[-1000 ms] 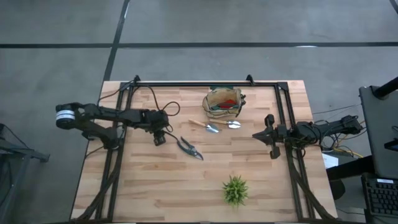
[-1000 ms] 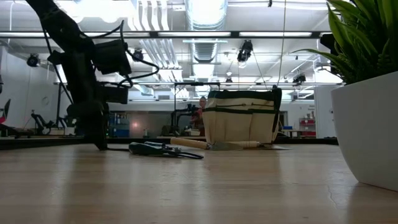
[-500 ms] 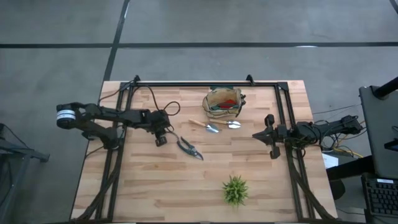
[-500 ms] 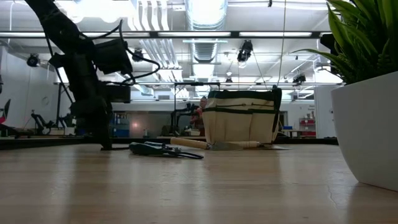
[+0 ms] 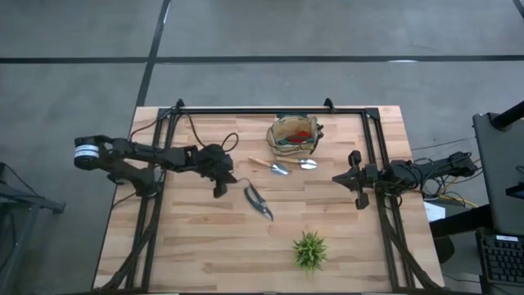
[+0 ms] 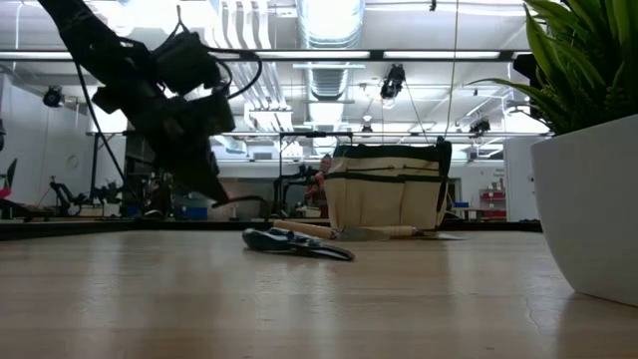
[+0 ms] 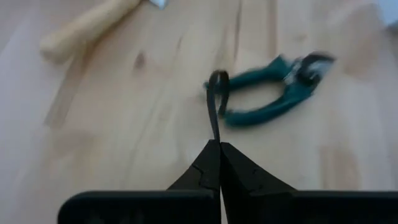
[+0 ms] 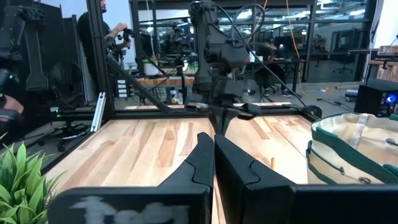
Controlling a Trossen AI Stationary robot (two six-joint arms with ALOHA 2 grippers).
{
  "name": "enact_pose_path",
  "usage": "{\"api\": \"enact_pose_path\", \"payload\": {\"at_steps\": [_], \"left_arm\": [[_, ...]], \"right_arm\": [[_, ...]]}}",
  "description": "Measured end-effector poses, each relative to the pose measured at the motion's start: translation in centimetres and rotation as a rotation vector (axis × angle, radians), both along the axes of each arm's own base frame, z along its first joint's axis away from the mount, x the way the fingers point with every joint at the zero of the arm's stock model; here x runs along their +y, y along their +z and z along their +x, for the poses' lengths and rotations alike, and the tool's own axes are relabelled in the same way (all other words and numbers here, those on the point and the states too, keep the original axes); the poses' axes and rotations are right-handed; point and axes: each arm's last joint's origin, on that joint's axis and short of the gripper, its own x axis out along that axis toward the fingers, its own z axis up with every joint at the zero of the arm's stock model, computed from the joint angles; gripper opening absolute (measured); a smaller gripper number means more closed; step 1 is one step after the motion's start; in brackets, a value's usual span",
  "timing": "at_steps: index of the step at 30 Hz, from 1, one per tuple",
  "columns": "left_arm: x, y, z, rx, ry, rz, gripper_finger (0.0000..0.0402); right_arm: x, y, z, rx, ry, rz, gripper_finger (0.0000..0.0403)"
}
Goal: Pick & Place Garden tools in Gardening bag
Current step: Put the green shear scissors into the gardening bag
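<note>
The dark-handled pruning shears [image 5: 260, 202] lie flat on the table [image 5: 196, 246], near its middle, and show in the low view [image 6: 299, 242]. My left gripper [image 5: 219, 191] hovers just left of them, shut on their thin black strap. The wooden-handled trowel [image 5: 264, 162] and a small silvery tool [image 5: 307, 164] lie in front of the tan gardening bag [image 5: 293, 135], which holds red and dark items. My right gripper [image 5: 337, 178] waits shut at the table's right, touching nothing. My left gripper pinches the shears' thin black strap [image 7: 214, 127] between its two fingertips. The strap runs straight from the fingers to a loop [image 7: 217, 79] at the handles' end. The fingers slant down from the table's left. The shears [image 7: 267, 93] themselves lie on the table.
A spiky green plant in a white pot [image 5: 309, 250] stands near the front edge, right of centre. A black frame rail [image 5: 270, 109] runs along the far edge and down both sides. Bare wood lies between the shears and the plant.
My left gripper has moved toward the table's right, risen off the wood and tipped. The pruning shears have slid along the table toward the right and near edges and turned a little, still lying flat.
</note>
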Motion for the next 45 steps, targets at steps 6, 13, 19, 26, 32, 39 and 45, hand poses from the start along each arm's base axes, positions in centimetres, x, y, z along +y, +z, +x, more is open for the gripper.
{"api": "enact_pose_path", "payload": {"at_steps": [6,13,19,26,32,39,45], "left_arm": [[-0.9,0.4,0.7,-0.07,-0.049,-0.038,0.0001],[-1.3,1.8,1.6,-0.303,-0.101,-0.108,0.0001],[-1.4,2.8,1.9,-0.446,-0.125,-0.145,0.0],[-1.4,3.8,2.0,-0.555,-0.123,-0.157,0.0],[-1.5,5.2,2.3,-0.688,-0.07,-0.229,0.0],[-1.5,6.4,2.3,-0.804,0.03,-0.284,0.0],[-1.2,6.9,2.3,-0.85,0.125,-0.282,0.0]], "right_arm": [[0.0,0.0,0.0,0.0,0.0,-0.003,0.0008],[0.0,0.0,0.0,0.0,0.0,-0.001,0.0008],[0.0,0.0,0.0,0.0,0.0,0.0,0.0008],[0.0,0.0,0.0,0.0,0.0,-0.003,0.0008],[0.0,0.0,0.0,0.0,0.0,-0.002,0.0008],[0.0,0.0,0.0,0.0,0.0,0.0,0.0008],[0.0,0.0,0.0,0.0,0.0,-0.003,0.0008]]}}
